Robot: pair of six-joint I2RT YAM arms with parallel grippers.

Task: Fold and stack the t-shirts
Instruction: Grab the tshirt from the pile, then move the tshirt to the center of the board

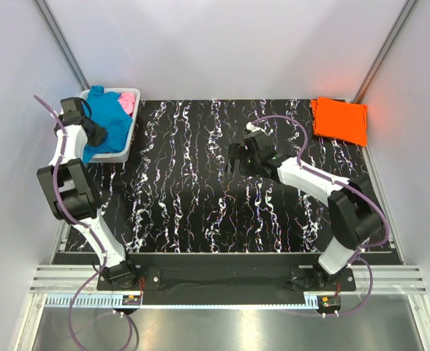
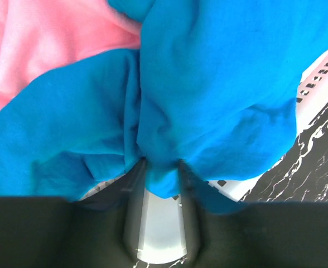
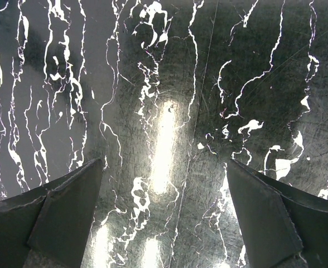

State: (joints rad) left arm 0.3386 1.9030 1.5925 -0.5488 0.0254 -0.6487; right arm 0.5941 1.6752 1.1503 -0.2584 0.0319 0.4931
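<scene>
- A fold of the blue shirt (image 2: 208,84) is being pinched by the left gripper (image 2: 161,166)
- The right gripper (image 3: 164,163) is being held spread wide above the table (image 3: 253,67)

1. The right pincer (image 3: 164,167) hangs over the tabletop (image 3: 264,67); its two dark fingers (image 3: 63,218) stand wide apart, left and right;
2. The tabletop is black with white veins; a bright glare streak (image 3: 163,145) lies between the fingers.

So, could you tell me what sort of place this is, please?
Most likely a robotics lab test cell: plain white panels enclose the black marbled table, the left arm and right arm are mounted on an aluminium rail, and a teal t-shirt lies in a white basket.
</scene>
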